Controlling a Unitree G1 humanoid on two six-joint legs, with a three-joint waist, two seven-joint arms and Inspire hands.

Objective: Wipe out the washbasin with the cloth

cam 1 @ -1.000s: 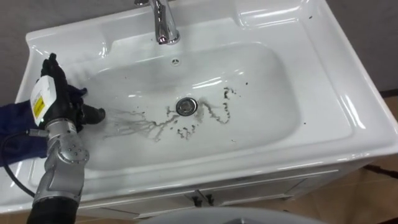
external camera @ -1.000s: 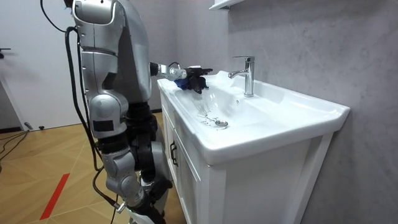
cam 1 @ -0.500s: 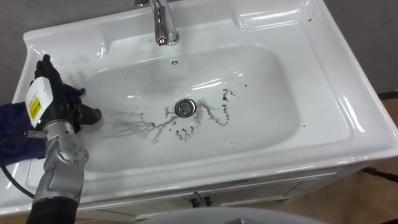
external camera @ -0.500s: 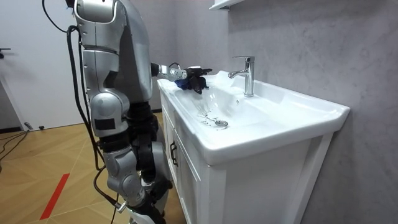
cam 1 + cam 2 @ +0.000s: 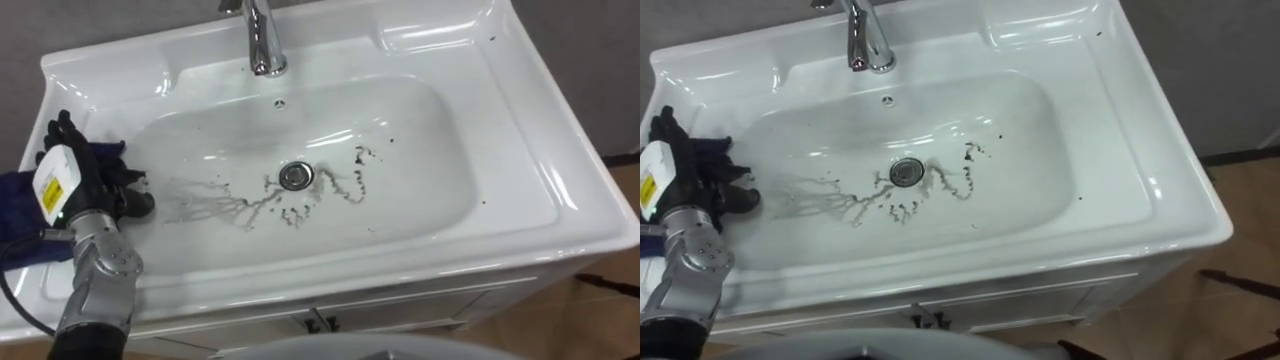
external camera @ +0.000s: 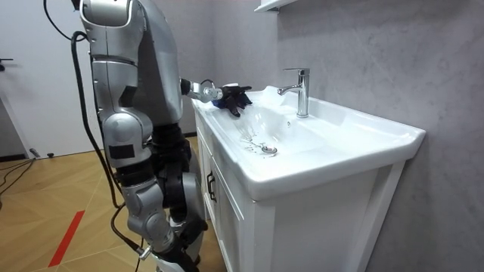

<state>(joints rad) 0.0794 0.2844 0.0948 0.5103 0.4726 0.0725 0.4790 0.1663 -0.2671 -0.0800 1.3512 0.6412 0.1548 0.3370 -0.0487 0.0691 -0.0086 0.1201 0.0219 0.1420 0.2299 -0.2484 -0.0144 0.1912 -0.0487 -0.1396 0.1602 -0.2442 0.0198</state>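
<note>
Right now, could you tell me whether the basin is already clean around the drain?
No, dark streaks and specks spread across the basin on both sides of the drain.

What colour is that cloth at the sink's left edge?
The cloth is dark blue, clearest in the left eye view.

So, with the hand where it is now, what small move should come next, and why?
Probably lower the left hand, which is open over the blue cloth, and close the fingers on the cloth. The hand sits at the basin's left edge, and the dark streaks between it and the drain look unwiped.
</note>
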